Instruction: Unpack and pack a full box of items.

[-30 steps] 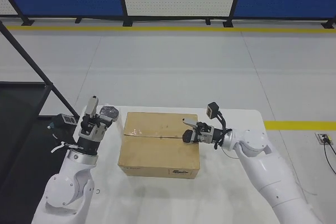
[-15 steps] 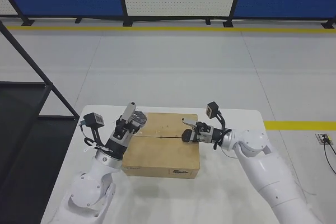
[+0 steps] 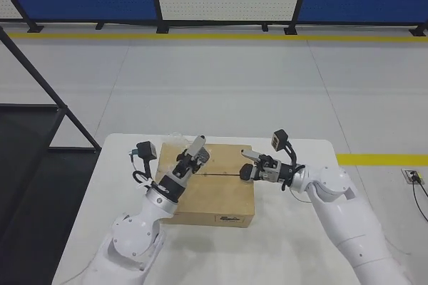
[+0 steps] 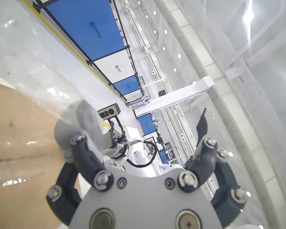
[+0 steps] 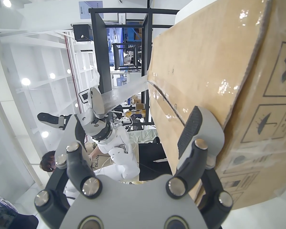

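Top view: closed cardboard box (image 3: 200, 196) on white table (image 3: 285, 242), directly beneath left gripper (image 3: 195, 153), its end edge right at right gripper (image 3: 248, 165).

Left wrist view: fingers spread wide, clamping nothing, with clear tape (image 4: 38, 84) clinging to one finger (image 4: 84, 144) and running off toward the box top beside it.

Right wrist view: fingers parted, one pad (image 5: 189, 129) at the box's top edge by the seam, tape stretched from seam to the far left gripper.
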You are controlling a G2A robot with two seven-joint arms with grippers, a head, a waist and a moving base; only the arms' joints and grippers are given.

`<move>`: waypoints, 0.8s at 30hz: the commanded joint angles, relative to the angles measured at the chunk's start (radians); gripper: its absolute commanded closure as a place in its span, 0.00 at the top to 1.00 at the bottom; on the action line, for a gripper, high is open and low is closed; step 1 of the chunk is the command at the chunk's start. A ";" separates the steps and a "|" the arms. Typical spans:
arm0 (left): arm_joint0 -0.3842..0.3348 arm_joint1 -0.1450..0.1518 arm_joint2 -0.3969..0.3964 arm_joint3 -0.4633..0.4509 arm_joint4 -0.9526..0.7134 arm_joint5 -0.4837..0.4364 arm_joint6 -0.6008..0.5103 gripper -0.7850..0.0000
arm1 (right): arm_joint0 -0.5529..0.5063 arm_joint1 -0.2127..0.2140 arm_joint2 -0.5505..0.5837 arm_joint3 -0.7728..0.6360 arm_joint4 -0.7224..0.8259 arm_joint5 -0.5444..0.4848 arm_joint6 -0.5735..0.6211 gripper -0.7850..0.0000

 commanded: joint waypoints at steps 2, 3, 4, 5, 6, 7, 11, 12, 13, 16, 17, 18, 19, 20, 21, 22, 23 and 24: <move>-0.024 -0.007 0.027 0.027 0.014 0.008 0.008 1.00 | -0.015 0.008 0.019 -0.020 0.000 0.003 0.004 1.00; -0.031 -0.009 0.035 0.035 0.018 0.009 0.008 1.00 | -0.022 0.011 0.025 -0.028 -0.001 0.004 0.007 1.00; -0.037 -0.011 0.044 0.042 0.021 0.011 0.006 1.00 | -0.029 0.013 0.030 -0.038 -0.001 0.005 0.011 1.00; -0.042 -0.014 0.052 0.048 0.024 0.013 0.007 1.00 | -0.036 0.015 0.035 -0.047 -0.002 0.007 0.013 1.00; -0.048 -0.016 0.060 0.054 0.027 0.014 0.007 1.00 | -0.042 0.018 0.038 -0.057 -0.004 0.010 0.014 1.00; -0.053 -0.018 0.067 0.060 0.029 0.017 0.007 1.00 | -0.049 0.019 0.041 -0.067 -0.003 0.012 0.017 1.00; -0.069 -0.026 0.095 0.081 0.040 0.023 0.004 1.00 | -0.070 0.025 0.051 -0.096 -0.001 0.018 0.020 1.00; -0.071 -0.028 0.100 0.085 0.043 0.023 0.003 1.00 | -0.074 0.027 0.053 -0.101 -0.001 0.019 0.020 1.00; -0.074 -0.030 0.106 0.089 0.046 0.023 0.003 1.00 | -0.077 0.027 0.055 -0.106 0.002 0.018 0.017 1.00; -0.078 -0.035 0.120 0.099 0.054 0.026 0.001 1.00 | -0.086 0.030 0.062 -0.118 0.009 0.013 0.015 1.00; -0.079 -0.037 0.124 0.102 0.058 0.027 0.001 1.00 | -0.089 0.031 0.063 -0.121 0.009 0.014 0.014 1.00; -0.081 -0.038 0.128 0.105 0.060 0.028 0.001 1.00 | -0.090 0.032 0.064 -0.124 0.010 0.014 0.013 1.00; -0.082 -0.040 0.130 0.108 0.062 0.028 0.000 1.00 | -0.091 0.033 0.065 -0.125 0.010 0.014 0.012 1.00; -0.083 -0.041 0.131 0.111 0.065 0.029 0.001 1.00 | -0.092 0.034 0.066 -0.125 0.009 0.015 0.014 1.00; -0.083 -0.042 0.132 0.113 0.067 0.029 0.001 1.00 | -0.091 0.035 0.066 -0.124 0.009 0.016 0.015 1.00; -0.084 -0.043 0.132 0.114 0.068 0.030 0.000 1.00 | -0.090 0.035 0.067 -0.123 0.009 0.016 0.015 1.00; -0.084 -0.044 0.132 0.115 0.069 0.030 -0.001 1.00 | -0.089 0.035 0.066 -0.122 0.010 0.017 0.016 1.00; -0.084 -0.045 0.132 0.116 0.069 0.030 -0.001 1.00 | -0.088 0.036 0.065 -0.121 0.010 0.018 0.016 1.00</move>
